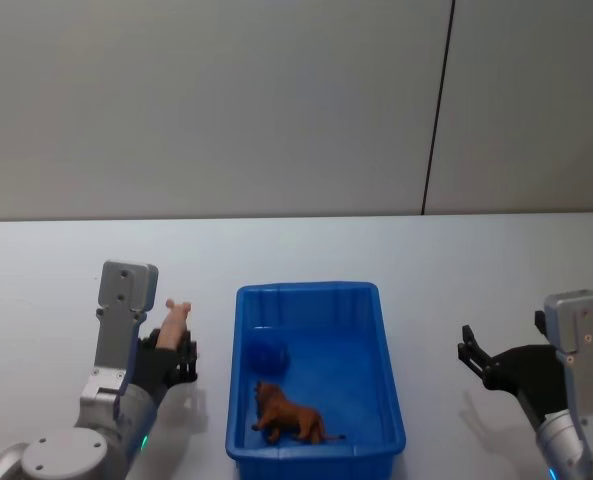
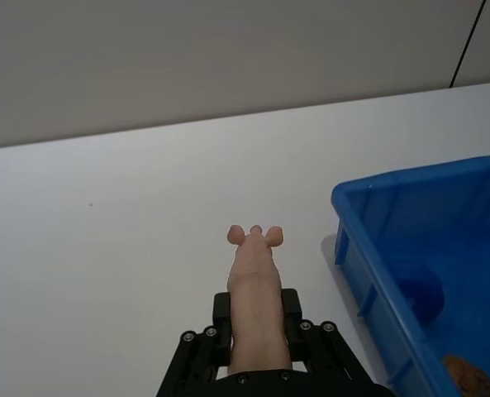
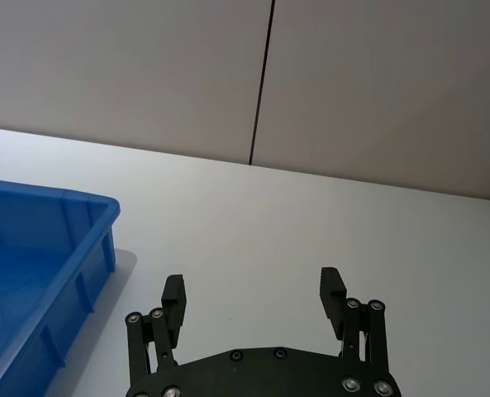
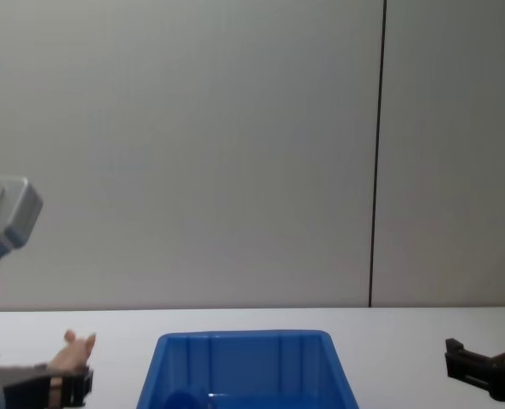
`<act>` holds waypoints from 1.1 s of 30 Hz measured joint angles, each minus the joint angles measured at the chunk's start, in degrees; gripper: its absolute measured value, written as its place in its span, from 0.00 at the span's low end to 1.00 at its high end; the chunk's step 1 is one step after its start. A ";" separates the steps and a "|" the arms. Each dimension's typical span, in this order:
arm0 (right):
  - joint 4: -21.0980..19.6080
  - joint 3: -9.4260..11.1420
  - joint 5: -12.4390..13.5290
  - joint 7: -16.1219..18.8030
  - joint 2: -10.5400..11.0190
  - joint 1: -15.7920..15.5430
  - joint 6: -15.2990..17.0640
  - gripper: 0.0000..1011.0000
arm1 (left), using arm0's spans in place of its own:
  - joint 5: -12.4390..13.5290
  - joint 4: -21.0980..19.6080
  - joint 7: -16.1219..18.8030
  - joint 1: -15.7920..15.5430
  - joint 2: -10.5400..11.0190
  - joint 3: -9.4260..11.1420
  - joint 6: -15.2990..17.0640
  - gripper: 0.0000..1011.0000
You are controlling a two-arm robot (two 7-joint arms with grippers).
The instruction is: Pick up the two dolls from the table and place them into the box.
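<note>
The pale pink pig-like doll (image 1: 177,322) (image 2: 254,298) (image 4: 73,354) is clamped in my left gripper (image 1: 179,358) (image 2: 255,318), held above the white table (image 1: 66,270) just left of the blue box (image 1: 311,294) (image 2: 368,198) (image 4: 243,342). The dark brown furry doll (image 1: 288,417) lies inside the box near its front wall; its tip shows in the left wrist view (image 2: 474,376). My right gripper (image 1: 468,352) (image 3: 254,291) (image 4: 456,358) hovers open to the right of the box (image 3: 63,207), nothing between its fingers.
A dark blue round patch (image 1: 268,354) (image 2: 418,288) sits on the box floor at its back left. A grey wall with a dark vertical seam (image 1: 436,110) rises behind the table. Bare tabletop (image 3: 311,223) spreads on both sides of the box.
</note>
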 joint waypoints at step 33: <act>0.00 0.00 0.00 0.00 0.00 0.00 0.00 0.99 | 1.54 -0.34 -27.15 -2.49 1.09 -0.74 -16.34 0.36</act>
